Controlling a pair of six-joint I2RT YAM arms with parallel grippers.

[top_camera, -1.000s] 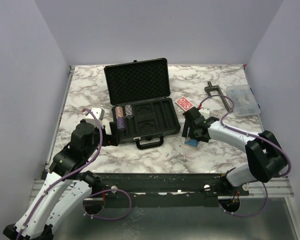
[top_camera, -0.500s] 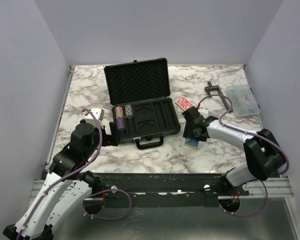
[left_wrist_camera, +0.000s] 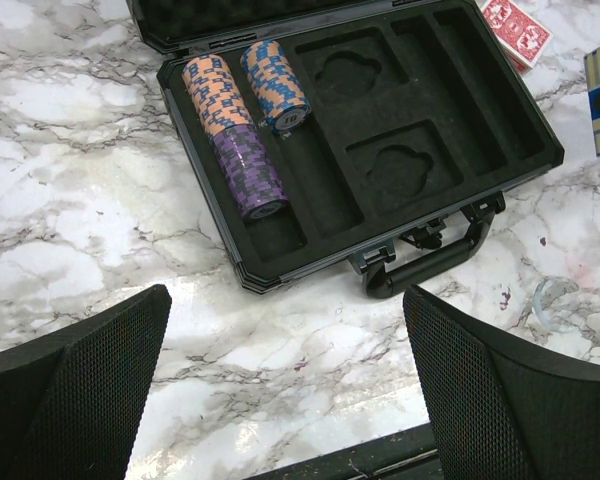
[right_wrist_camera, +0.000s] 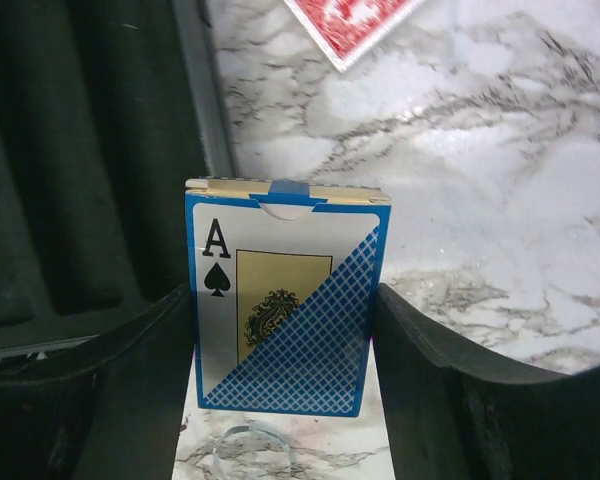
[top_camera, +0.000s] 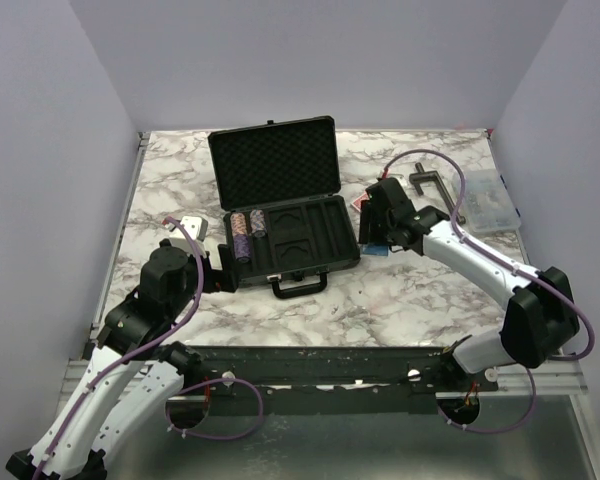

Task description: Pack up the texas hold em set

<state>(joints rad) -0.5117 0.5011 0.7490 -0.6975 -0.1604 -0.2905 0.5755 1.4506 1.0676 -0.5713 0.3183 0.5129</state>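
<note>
red deck (right_wrist_camera: 351, 20) cropped, blue deck (right_wrist_camera: 285, 305) seemingly gripped

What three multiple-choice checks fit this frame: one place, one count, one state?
1. Relative to the case, the red deck lies:
A. in its tray
B. on its lid
C. on the table to its right

2. The chip stacks in the case number:
A. one
B. three
C. five

3. The right end effector is:
A. shut on the blue deck
B. open, empty
C. out of view

Key:
1C, it lies on the table beyond the case's right edge.
2B, orange, blue and purple stacks sit in the left slots.
3A, both fingers press the deck's sides.
</note>
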